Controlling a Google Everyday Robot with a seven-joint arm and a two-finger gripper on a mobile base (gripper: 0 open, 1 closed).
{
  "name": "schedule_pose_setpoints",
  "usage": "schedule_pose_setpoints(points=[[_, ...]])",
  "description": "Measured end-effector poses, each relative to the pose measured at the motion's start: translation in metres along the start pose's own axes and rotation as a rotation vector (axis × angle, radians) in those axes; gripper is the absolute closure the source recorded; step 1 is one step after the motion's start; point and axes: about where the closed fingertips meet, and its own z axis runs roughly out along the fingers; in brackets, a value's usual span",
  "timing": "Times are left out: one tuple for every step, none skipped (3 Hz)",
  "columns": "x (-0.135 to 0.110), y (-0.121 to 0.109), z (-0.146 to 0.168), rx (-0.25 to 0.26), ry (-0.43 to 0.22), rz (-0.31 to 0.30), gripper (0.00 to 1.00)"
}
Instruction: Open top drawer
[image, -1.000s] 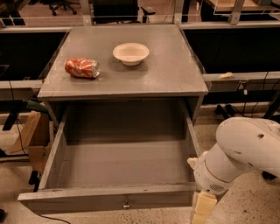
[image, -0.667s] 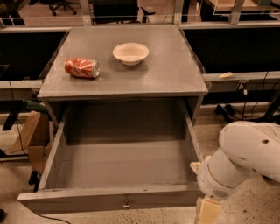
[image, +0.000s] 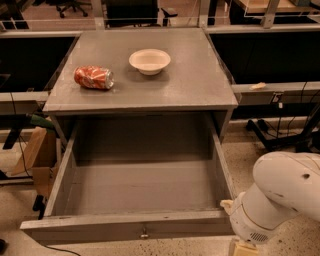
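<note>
The top drawer (image: 142, 187) of the grey cabinet stands pulled far out, and its deep grey box is empty. Its front panel runs along the bottom of the view, with the small metal knob (image: 144, 233) at its centre. My white arm (image: 280, 200) is at the lower right, beside the drawer's right front corner. My gripper (image: 243, 247) is mostly cut off by the bottom edge of the view, just right of the front panel and apart from the knob.
On the cabinet top (image: 200, 85) lie a crushed red can (image: 94, 77) on its side and a white bowl (image: 149, 61). A cardboard box (image: 40, 157) stands on the floor at the left. Desk frames and cables (image: 280, 125) are at the right.
My arm has moved down and to the right, further out of the view. The drawer, the can and the bowl have not moved.
</note>
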Motion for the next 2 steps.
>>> schedule_pose_setpoints(points=[[0.0057,0.0047,0.0043,-0.017,0.006,0.000,0.41],[0.0045,0.0048,-0.0003,-0.017,0.006,0.000,0.64]])
